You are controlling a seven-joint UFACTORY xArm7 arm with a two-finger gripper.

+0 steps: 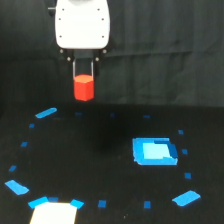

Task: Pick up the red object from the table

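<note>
The scene is dim and soft, slightly blurred all over. The black tabletop (100,150) swallows light and shows no clear shadows. The white arm housing (82,22) and a pale patch (52,212) at the bottom edge are overexposed; the blue square patch (154,151) glows with smeared edges.

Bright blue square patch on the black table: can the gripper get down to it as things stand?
Probably not for grasping: the gripper is shut on the red-orange faceted block, lifted above the matte black table. The bright blue square patch itself lies uncovered toward the exterior view's right.
</note>
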